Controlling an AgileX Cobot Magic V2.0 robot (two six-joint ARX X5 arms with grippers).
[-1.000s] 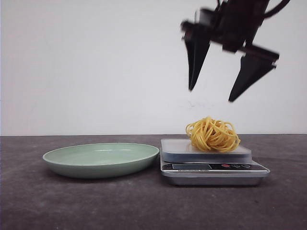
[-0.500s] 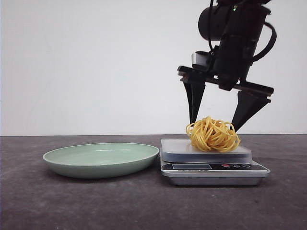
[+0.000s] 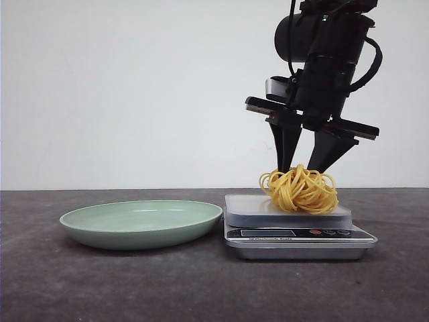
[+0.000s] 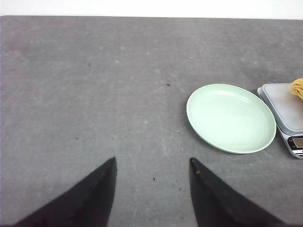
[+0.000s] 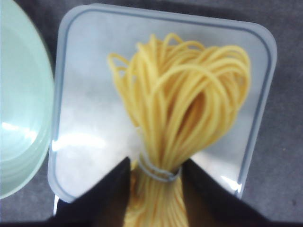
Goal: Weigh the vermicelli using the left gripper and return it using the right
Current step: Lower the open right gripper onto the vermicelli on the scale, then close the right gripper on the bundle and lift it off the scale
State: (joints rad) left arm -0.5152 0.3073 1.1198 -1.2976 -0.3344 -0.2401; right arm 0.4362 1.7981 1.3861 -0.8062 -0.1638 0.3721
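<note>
A: Where does the right pincer (image 3: 299, 168) stand?

B: It is down on the vermicelli (image 3: 299, 189), fingers (image 5: 106, 194) pressed against the bundle on either side near its tie. It looks closed on the noodles, though nothing shows them lifted; the nest appears to rest on the scale (image 3: 295, 231).

A: And the left pincer (image 4: 151, 165)?

B: Its wrist view shows it hanging over bare desk (image 4: 94, 94), fingers spread apart, nothing between them, well apart from the plate (image 4: 231, 117) and the scale.

A: So how far along is the job?

B: Judging by the layout, the weighing half seems done: the vermicelli lies on the scale's platform, and the left arm is out of the way. The return is only starting. What is left is lifting the nest clear and carrying it across to the plate (image 3: 141, 223) just beside the scale, which holds nothing.

A: Can the reading be seen?

B: The display is too small to read.
</note>
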